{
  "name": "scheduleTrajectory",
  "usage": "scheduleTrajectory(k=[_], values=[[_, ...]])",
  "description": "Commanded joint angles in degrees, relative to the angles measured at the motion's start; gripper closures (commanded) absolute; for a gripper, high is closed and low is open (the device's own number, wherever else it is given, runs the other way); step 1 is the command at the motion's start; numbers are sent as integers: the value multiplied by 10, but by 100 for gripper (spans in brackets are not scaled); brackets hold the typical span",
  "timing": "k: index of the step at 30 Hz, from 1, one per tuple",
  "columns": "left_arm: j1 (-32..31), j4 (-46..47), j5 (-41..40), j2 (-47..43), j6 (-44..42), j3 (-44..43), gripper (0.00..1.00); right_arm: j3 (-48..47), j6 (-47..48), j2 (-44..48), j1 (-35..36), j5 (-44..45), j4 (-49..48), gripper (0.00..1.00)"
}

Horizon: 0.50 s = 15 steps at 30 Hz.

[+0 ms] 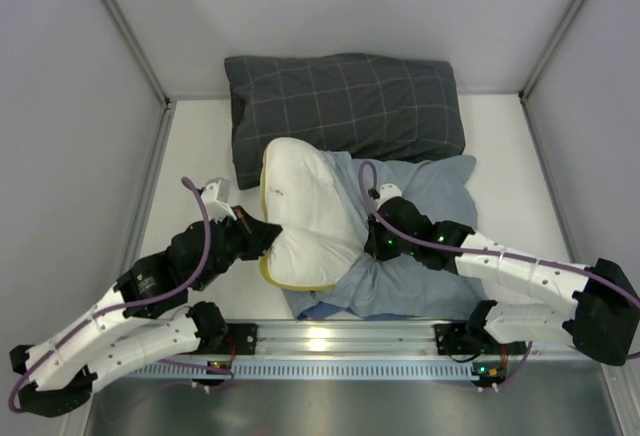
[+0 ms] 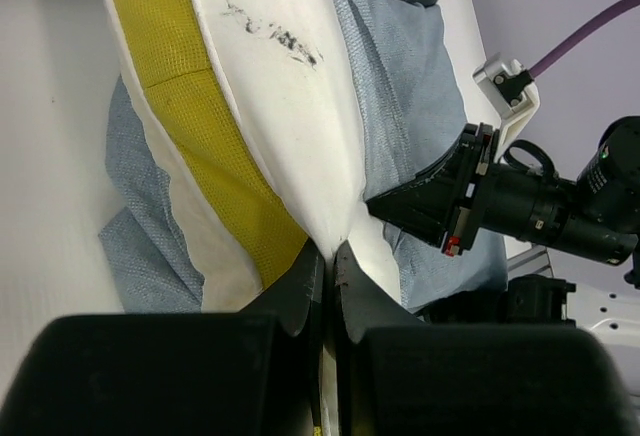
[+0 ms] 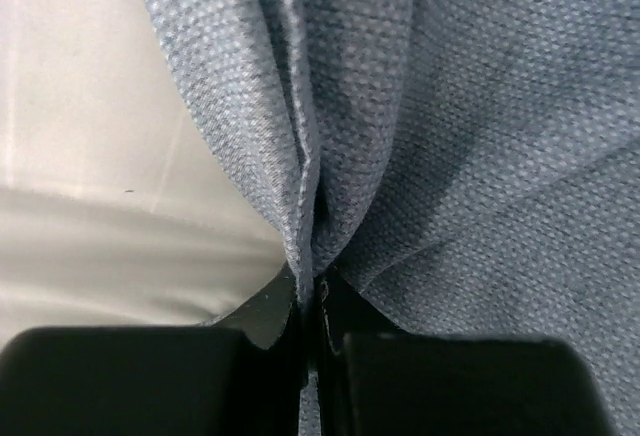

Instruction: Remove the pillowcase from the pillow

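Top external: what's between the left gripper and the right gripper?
The uncovered end of the pillow, yellow piping showing, as the top view shows. The left gripper pinches it; the right gripper pinches the pillowcase.

I'm working in a robot lab cell. A flat white tabletop (image 1: 200, 146) is lying under me, boxed in by plain grey panel walls (image 1: 60, 106) on slanted metal frame posts (image 1: 125, 26). My white-and-black left arm (image 1: 110, 336) and right arm (image 1: 520, 271) are sitting bolted to a ribbed aluminium rail (image 1: 340, 341), trailing purple cables (image 2: 590, 28). A plump white pillow with yellow piping (image 1: 305, 216) is held up at one end by my left gripper.
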<state>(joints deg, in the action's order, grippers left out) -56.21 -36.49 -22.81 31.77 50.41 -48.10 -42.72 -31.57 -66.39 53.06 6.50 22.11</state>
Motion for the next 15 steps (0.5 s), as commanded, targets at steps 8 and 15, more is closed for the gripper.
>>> scheduleTrajectory(k=[8,15], values=[[0,-88,-94,-144,1,-100,100,41,8,24,-67,110,64,100],[1,-194,-121,-206,34,-133,100,36,21,39,-100,87,64,100]])
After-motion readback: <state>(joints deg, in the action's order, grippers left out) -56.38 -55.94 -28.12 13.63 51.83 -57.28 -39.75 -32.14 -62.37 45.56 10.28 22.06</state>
